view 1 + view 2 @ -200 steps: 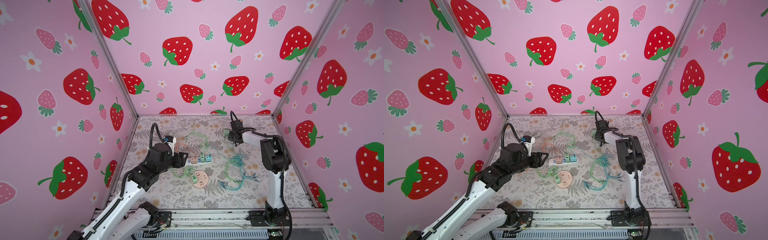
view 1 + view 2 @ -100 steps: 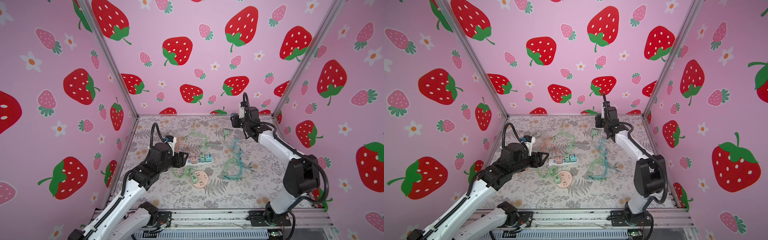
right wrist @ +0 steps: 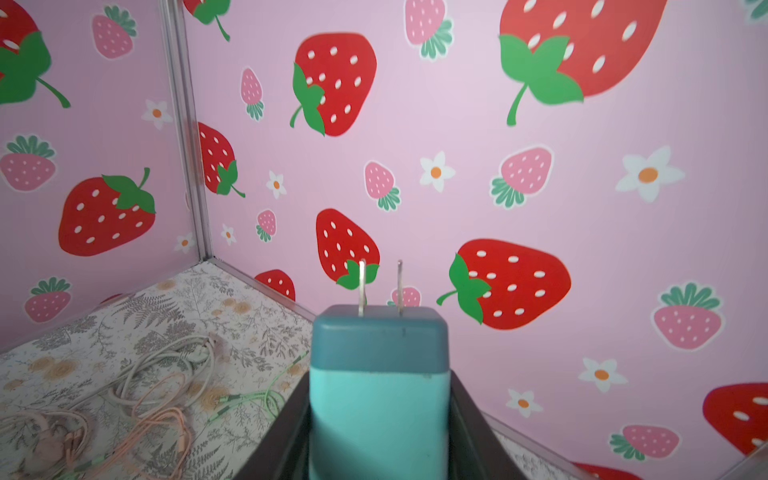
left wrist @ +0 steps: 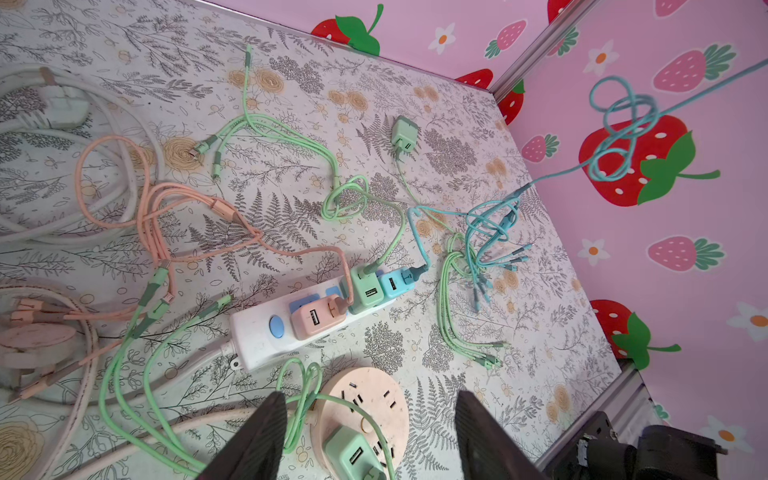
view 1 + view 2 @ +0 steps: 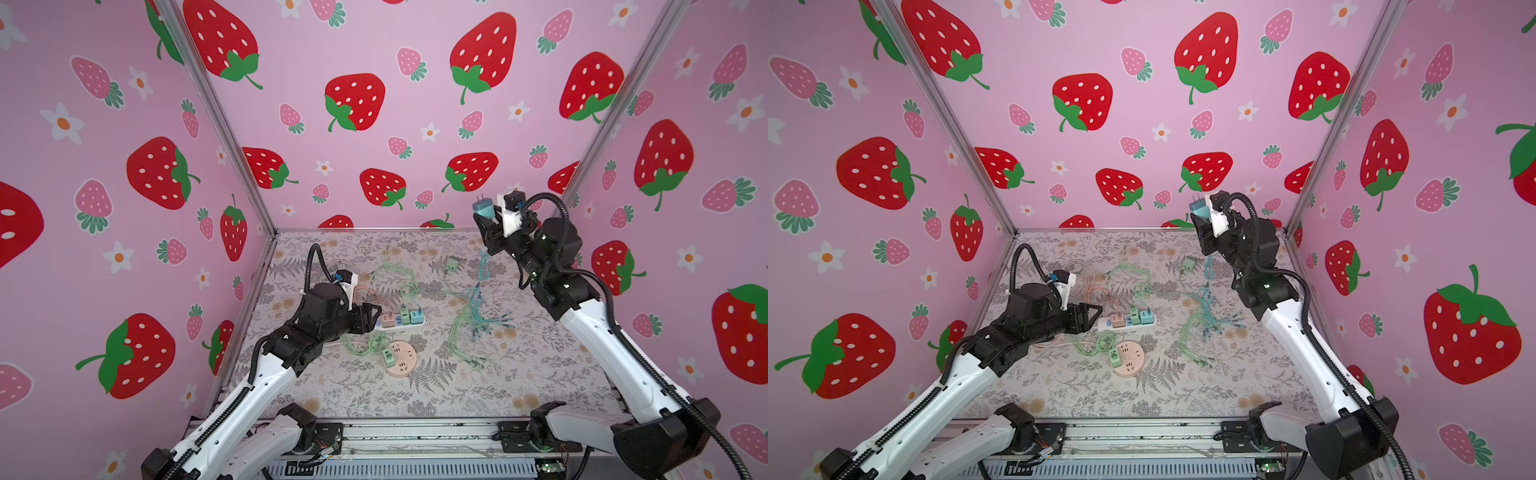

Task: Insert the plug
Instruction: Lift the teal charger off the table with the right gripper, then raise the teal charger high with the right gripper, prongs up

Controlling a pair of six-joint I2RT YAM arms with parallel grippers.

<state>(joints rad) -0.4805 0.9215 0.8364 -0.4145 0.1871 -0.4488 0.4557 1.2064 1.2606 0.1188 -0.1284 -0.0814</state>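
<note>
Right wrist: right jaws clamp teal plug (image 3: 379, 390) (prongs (image 3: 361, 286) up).

Lower body of teal charger plug (image 3: 379, 395) cut off by frame edge in right wrist view. End of white power strip (image 5: 405, 328) hidden behind left gripper (image 5: 374, 319) in a top view.

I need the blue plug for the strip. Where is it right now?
In both top views the blue plug sits high at the right rear, clamped in the right pincer, prongs up, above the table.
</note>
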